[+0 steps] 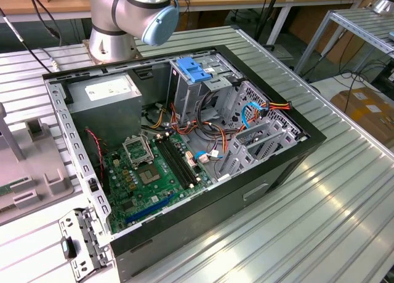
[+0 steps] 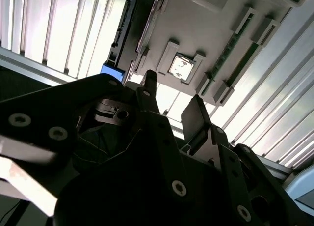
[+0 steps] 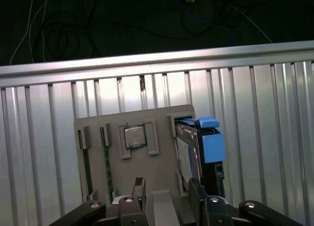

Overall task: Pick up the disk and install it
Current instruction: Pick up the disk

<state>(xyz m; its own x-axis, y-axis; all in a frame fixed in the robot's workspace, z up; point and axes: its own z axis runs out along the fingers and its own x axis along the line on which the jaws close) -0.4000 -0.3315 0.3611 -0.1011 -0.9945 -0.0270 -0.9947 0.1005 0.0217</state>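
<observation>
gripper (image 3: 168,195): part open, two dark fingers (image 3: 196,194) spread apart with nothing between them; seen also in the second wrist view (image 2: 172,100)
gripper position: hovers over the grey holder tray (image 3: 162,172), touching nothing
disk (image 3: 188,152): stands on edge in a slot at one side of the holder tray, blue rail (image 3: 212,146) on its outer side; near one finger, not gripped
processor chip (image 3: 134,136): lies flat in a recess mid-tray
memory sticks (image 3: 86,162): two, upright in narrow slots, on the chip's far side from the disk
table (image 3: 49,137): ribbed aluminium, bears the tray
computer case (image 1: 271,172): open on the table in the exterior view, close beside the tray at that view's left
case contents: power supply (image 1: 104,95), drive cage (image 1: 194,71) with blue cap, green motherboard (image 1: 148,172)
arm base (image 1: 114,31): just behind the case
</observation>
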